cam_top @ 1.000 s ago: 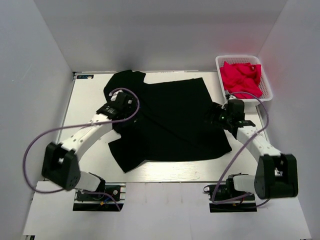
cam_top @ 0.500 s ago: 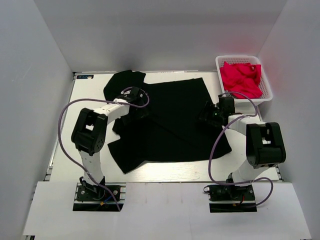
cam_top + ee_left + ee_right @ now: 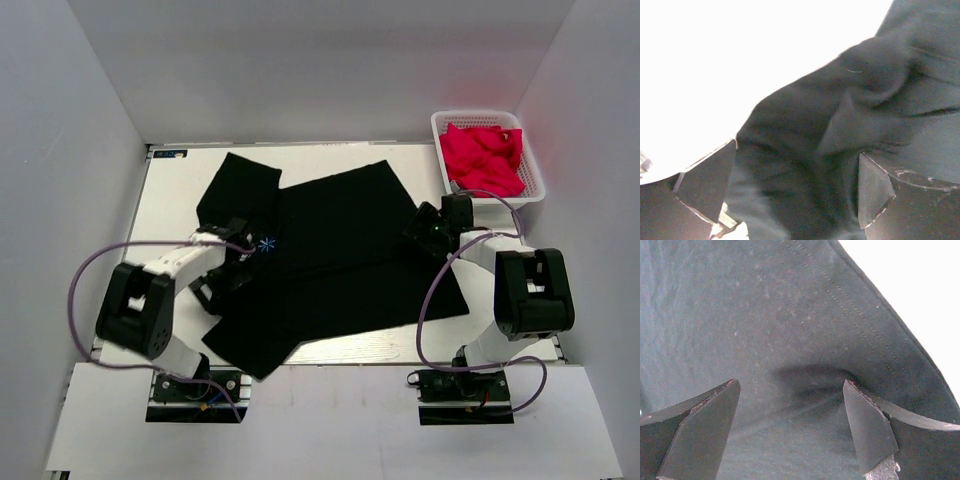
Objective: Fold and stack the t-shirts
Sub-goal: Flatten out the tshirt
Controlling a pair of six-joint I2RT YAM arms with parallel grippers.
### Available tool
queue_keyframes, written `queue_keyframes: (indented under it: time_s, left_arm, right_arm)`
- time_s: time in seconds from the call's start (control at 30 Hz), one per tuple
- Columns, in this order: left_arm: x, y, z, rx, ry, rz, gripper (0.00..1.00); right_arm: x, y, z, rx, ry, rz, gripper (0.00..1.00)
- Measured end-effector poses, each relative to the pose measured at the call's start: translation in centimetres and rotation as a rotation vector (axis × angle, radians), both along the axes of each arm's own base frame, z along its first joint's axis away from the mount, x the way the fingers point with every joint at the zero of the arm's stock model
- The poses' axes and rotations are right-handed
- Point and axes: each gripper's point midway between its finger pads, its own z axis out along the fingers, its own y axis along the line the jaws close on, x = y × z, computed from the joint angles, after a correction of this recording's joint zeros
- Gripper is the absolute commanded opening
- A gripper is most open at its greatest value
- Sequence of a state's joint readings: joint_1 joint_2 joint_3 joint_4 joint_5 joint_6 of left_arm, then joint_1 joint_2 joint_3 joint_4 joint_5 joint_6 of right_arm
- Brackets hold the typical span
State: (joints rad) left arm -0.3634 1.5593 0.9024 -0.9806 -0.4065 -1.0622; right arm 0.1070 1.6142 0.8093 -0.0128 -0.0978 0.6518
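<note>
A black t-shirt (image 3: 340,240) lies spread across the white table (image 3: 165,200), and its light-blue starburst print (image 3: 266,244) shows near its left side. My left gripper (image 3: 232,262) rests on the shirt's left part, just beside the print. In the left wrist view the gripper (image 3: 790,195) is open, with rumpled black cloth (image 3: 850,110) filling the gap between the jaws. My right gripper (image 3: 428,228) is at the shirt's right edge. In the right wrist view the gripper (image 3: 790,425) is open, low over flat cloth (image 3: 765,315) near a stitched hem.
A white basket (image 3: 537,172) holding red cloth (image 3: 485,155) stands at the back right corner. Grey walls close in the table on three sides. Bare table shows left of the shirt and along the near edge (image 3: 380,350).
The shirt has shifted toward the near left, and its left sleeve now lies flat at the back. My left gripper has moved down and left. The starburst print now shows. The right gripper has moved down.
</note>
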Motion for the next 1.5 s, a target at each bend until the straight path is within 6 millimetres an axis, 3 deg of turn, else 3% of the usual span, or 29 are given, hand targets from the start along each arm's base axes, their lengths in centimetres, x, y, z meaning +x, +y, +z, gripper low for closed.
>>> queue_keyframes:
  time_s: [0.07, 0.17, 0.37, 0.43, 0.57, 0.67, 0.73, 0.87, 0.97, 1.1, 1.17, 1.3, 1.4, 1.43, 1.47, 1.5]
  left_arm:
    - [-2.4, 1.2, 0.8, 0.01, 0.019, 0.05, 1.0]
    - [-4.1, 1.8, 2.2, -0.004, -0.009, 0.097, 1.0]
    - [-3.9, 2.0, 4.7, -0.023, -0.072, 0.132, 1.0]
    - [-2.5, 1.7, 6.0, -0.027, -0.099, 0.125, 1.0]
    - [2.4, 0.6, 8.7, -0.043, -0.198, 0.089, 1.0]
    - [6.7, -0.8, 10.0, -0.068, -0.274, 0.037, 1.0]
    - [9.7, -2.1, 10.2, -0.098, -0.321, -0.023, 1.0]
    - [14.0, -4.8, 8.5, -0.151, -0.32, -0.12, 1.0]
    - [15.7, -5.8, 6.0, -0.16, -0.272, -0.164, 1.0]
    - [14.8, -5.2, 2.9, -0.118, -0.154, -0.17, 1.0]
    - [13.9, -4.7, 2.3, -0.098, -0.117, -0.161, 0.94]
    - [12.1, -3.4, 1.6, -0.059, -0.071, -0.135, 0.88]
    - [10.2, -2.2, 0.6, -0.016, -0.014, -0.108, 0.74]
    - [9.6, -1.7, 0.4, 0.0, 0.004, -0.101, 0.66]
    - [9.0, -1.2, 0.2, 0.02, 0.022, -0.096, 0.47]
    - [8.8, -0.9, 0.1, 0.028, 0.026, -0.08, 0.36]
  right_arm:
    - [-0.2, -0.4, 0.0, -0.006, 0.009, -0.026, 0.9]
    - [-0.7, -0.8, 0.0, -0.005, 0.02, -0.057, 0.9]
    - [-2.9, -2.3, 0.6, -0.08, 0.053, -0.082, 0.9]
    - [-2.9, -2.7, 2.1, -0.11, 0.007, -0.074, 0.9]
    - [-1.8, -2.1, 6.0, -0.156, -0.125, -0.017, 0.9]
    - [0.1, -0.2, 8.2, -0.175, -0.205, 0.069, 0.9]
    - [1.7, 1.5, 8.7, -0.182, -0.22, 0.127, 0.9]
    - [5.9, 4.5, 7.5, -0.18, -0.21, 0.221, 0.9]
    - [8.1, 6.5, 5.9, -0.15, -0.188, 0.285, 0.9]
    - [10.7, 9.3, 3.7, -0.089, -0.159, 0.362, 0.9]
    - [11.7, 10.2, 2.7, -0.074, -0.151, 0.384, 0.9]
    - [11.5, 11.0, 0.9, -0.048, -0.11, 0.4, 0.9]
    - [11.5, 11.1, 0.7, -0.038, -0.104, 0.394, 0.9]
    - [11.5, 11.1, 0.7, -0.035, -0.102, 0.391, 0.9]
    - [11.5, 11.1, 0.7, -0.033, -0.099, 0.387, 0.9]
    - [11.6, 11.1, 0.7, -0.03, -0.099, 0.382, 0.9]
